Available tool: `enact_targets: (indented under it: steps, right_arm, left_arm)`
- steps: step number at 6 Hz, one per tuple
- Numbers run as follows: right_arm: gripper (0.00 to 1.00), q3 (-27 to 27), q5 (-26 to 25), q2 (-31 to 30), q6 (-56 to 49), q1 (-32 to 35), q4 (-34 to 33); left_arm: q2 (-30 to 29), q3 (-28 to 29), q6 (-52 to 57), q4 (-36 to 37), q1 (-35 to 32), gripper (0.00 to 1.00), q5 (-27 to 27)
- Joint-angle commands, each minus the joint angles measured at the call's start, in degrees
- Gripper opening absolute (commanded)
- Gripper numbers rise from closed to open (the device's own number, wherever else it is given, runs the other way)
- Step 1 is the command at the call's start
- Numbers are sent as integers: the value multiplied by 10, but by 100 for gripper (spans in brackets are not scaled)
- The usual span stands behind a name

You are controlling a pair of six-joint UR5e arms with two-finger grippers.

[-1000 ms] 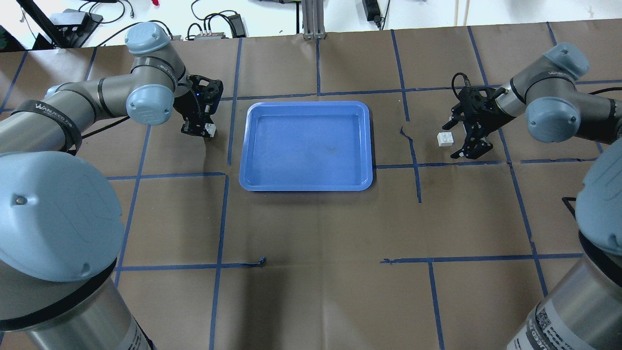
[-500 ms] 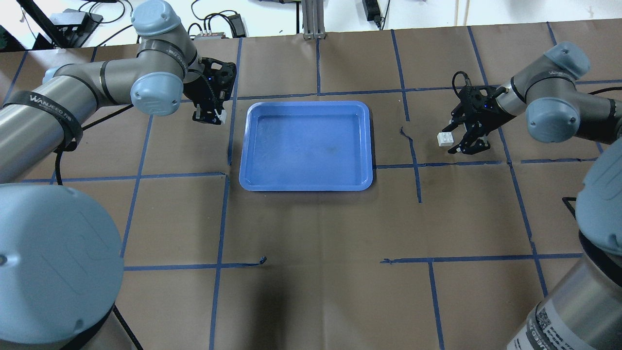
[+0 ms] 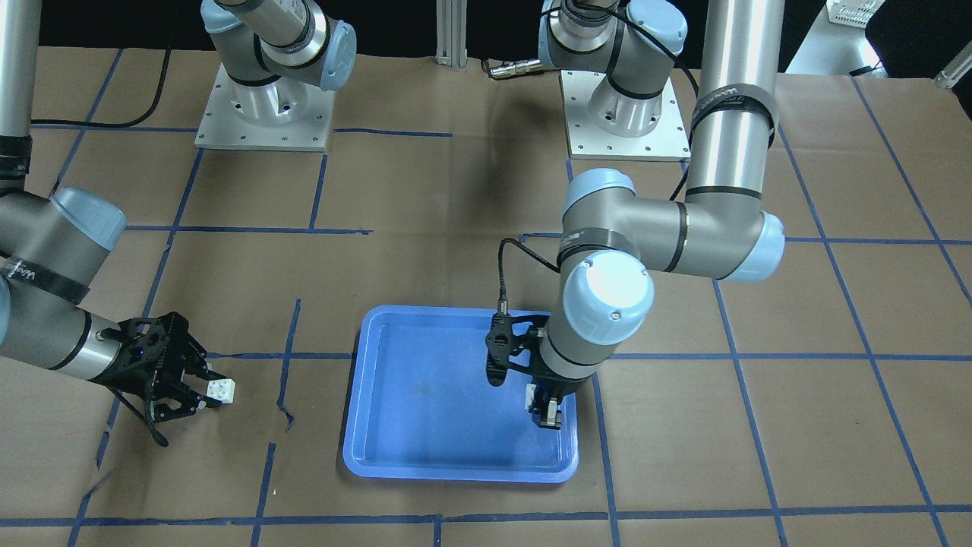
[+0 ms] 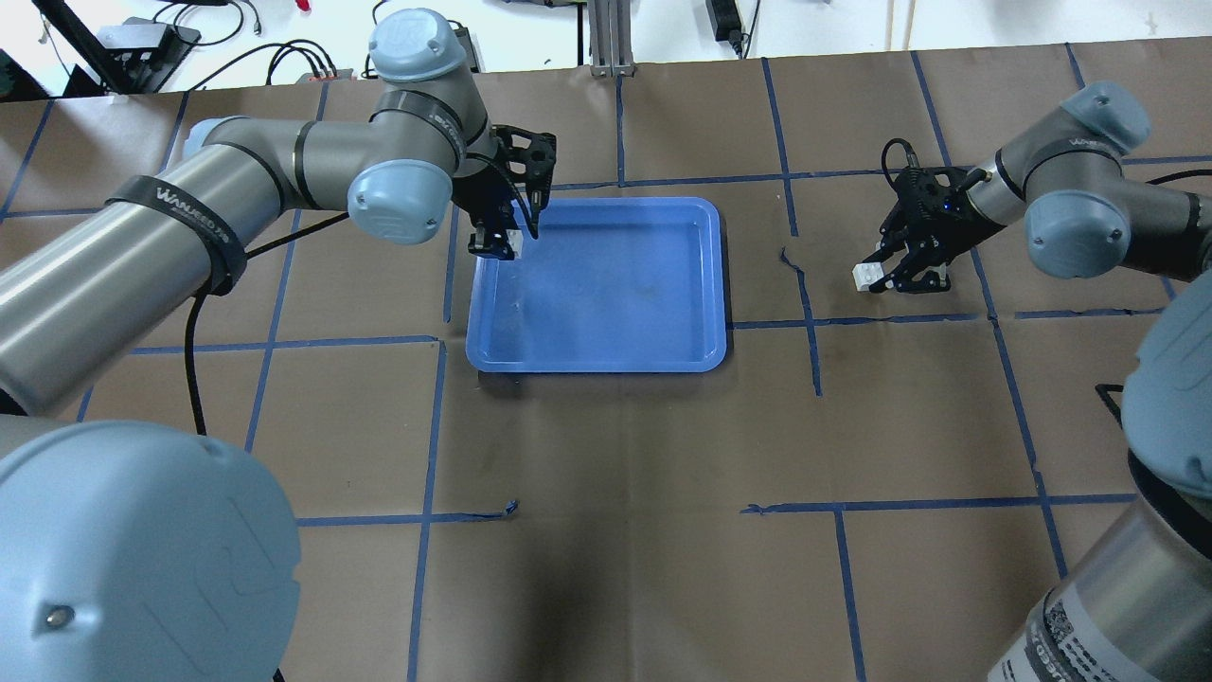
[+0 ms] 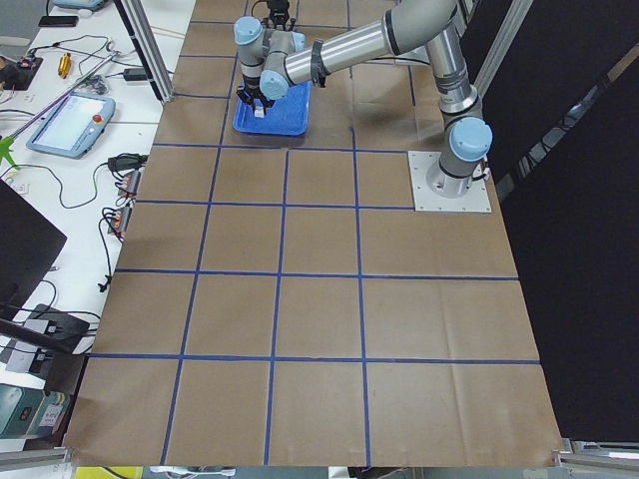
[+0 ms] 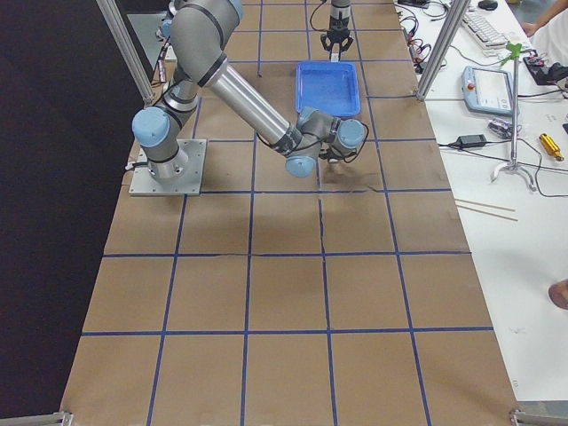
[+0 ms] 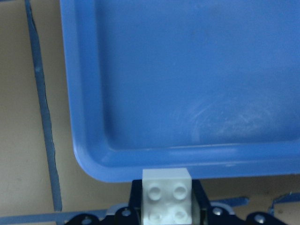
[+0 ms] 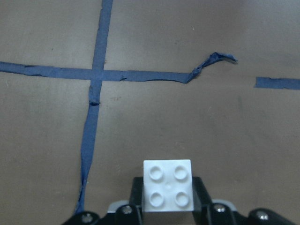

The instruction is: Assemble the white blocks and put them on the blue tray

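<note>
Overhead exterior: my left gripper [image 4: 499,244] is clamped on a white block [image 4: 511,239] over the far-left corner of the blue tray [image 4: 597,364]. The left wrist view puts the block right above the rim there, studs facing the camera. My right gripper [image 4: 885,279] is closed on the second white block [image 4: 864,276], over the brown paper [image 4: 606,455] well right of the tray and near the torn blue tape [image 4: 805,284]. The blocks aren't joined.
</note>
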Motion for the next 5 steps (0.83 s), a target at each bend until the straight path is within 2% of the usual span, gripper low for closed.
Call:
enact_targets:
  steps: [1,2,3,4,5]
  right_arm:
    - [25,-23,-2,-4,4,0,5]
    - [24,-54,-3,-5,4,0,17]
    - [22,-75,-2,-19,4,0,58]
    - [22,-90,-1,-47,8,0,110]
    - [22,-91,18,-62,37,1,122]
  left_arm:
    - [-24,-3,-32,19,-34,3,-2]
    - [-41,-4,-35,30,-39,5,-20]
    - [-39,-3,-35,32,-51,5,-20]
    - [-42,-4,-41,48,-53,6,-22]
    - [-43,-13,-44,75,-53,7,-22]
